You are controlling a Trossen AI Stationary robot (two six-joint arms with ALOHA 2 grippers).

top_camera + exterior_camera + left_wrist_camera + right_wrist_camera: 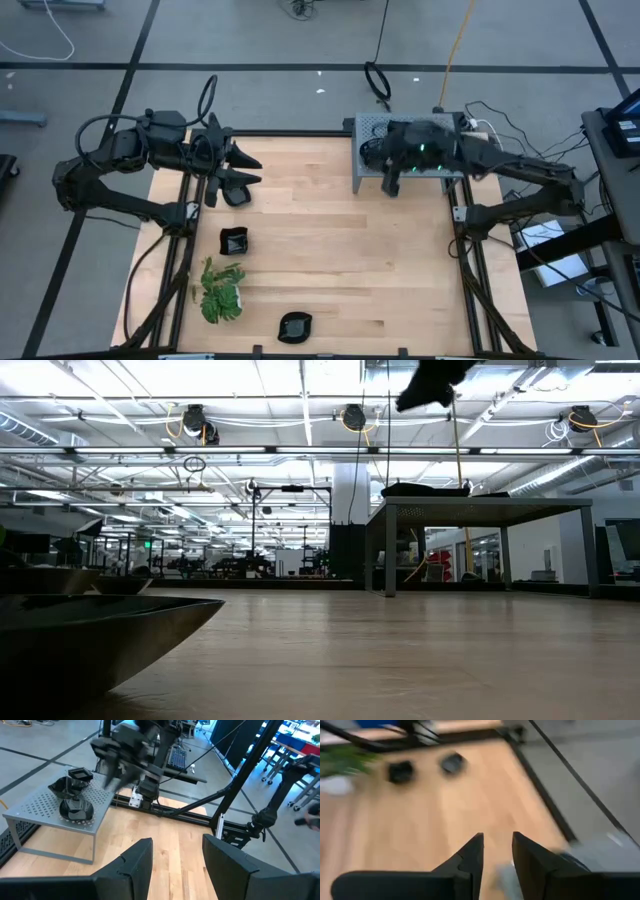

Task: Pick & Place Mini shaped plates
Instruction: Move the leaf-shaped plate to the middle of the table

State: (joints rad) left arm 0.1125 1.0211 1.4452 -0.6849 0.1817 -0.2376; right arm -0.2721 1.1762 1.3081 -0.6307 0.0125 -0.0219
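Nearest the low camera, a black dish [95, 635] sits on the wooden table [340, 260]. At the table's far edge stands the grey perforated box [45, 807], with several mini plates [72, 795] side by side on top. Three more plates sit near the left side: one under the left gripper [238, 170], a square one [233, 241], and one [294, 326] at the near edge beside the green plant [221, 292]. Left gripper's fingers are parted and empty. Right gripper [497, 847], at the box's edge, holds nothing, fingers slightly apart.

Your two arms were all matte black with chunky joints, looped black cables, flat angular fingers [135, 865], and a tiny green light glowing on the right one.
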